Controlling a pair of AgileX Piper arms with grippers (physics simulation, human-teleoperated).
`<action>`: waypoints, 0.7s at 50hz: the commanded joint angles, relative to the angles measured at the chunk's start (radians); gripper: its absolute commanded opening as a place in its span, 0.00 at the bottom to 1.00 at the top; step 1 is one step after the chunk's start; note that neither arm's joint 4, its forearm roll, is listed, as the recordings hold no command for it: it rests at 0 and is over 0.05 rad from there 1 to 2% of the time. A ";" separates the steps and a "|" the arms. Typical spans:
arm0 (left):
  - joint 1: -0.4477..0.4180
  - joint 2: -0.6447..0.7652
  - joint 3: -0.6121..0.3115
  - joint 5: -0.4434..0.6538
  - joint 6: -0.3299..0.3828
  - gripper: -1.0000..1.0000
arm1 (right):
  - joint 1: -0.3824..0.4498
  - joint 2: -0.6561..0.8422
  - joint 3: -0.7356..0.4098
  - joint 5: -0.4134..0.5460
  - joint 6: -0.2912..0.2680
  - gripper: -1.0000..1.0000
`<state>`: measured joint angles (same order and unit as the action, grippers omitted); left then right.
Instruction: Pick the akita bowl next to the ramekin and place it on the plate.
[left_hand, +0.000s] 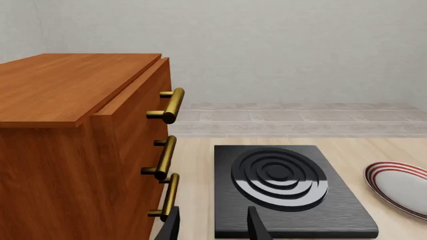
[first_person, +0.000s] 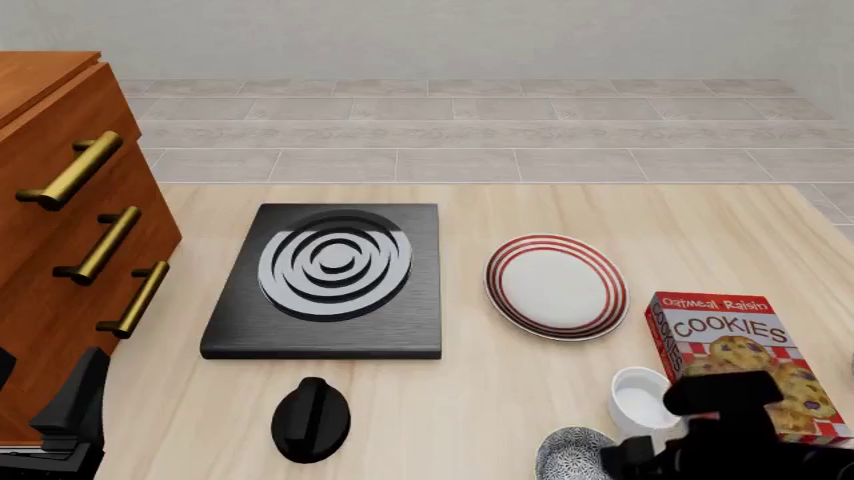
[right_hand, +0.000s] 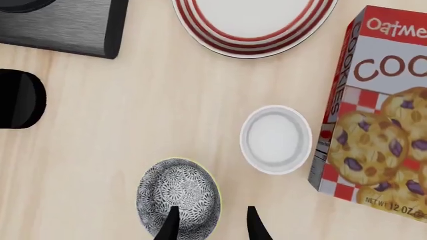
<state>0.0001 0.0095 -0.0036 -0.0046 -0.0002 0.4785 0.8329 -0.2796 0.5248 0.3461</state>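
1. Grey speckled akita bowl (right_hand: 179, 197) on wooden table (first_person: 534, 210), near front edge, just beside ramekin (right_hand: 276, 139), apart from it.
2. Right gripper (right_hand: 212, 225) above bowl: jaws parted, one fingertip over bowl interior, other outside rim; holding nothing.
3. Plate (first_person: 555, 285) farther back, between stove (first_person: 327, 280) and cookie box (first_person: 741, 360).
4. Left gripper (left_hand: 213, 227) open, empty, near drawer cabinet (left_hand: 73, 150).

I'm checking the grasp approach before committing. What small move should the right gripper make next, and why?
Probably lower the right gripper a little and centre it on the rim of the akita bowl. Its fingers stand open, one over the bowl, the other outside it, nothing held. The ramekin sits close beside, so keep clear.
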 joint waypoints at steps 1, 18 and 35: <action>0.000 0.000 0.000 0.000 0.000 1.00 | 0.014 0.019 0.035 -0.042 0.019 1.00; 0.000 0.000 0.000 0.000 0.000 1.00 | 0.021 0.054 0.062 -0.092 0.025 1.00; 0.000 0.000 0.000 0.000 0.000 1.00 | 0.038 0.100 0.088 -0.154 0.040 1.00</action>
<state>0.0001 0.0095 -0.0036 -0.0046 -0.0002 0.5078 0.9058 -0.2068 0.4055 0.3786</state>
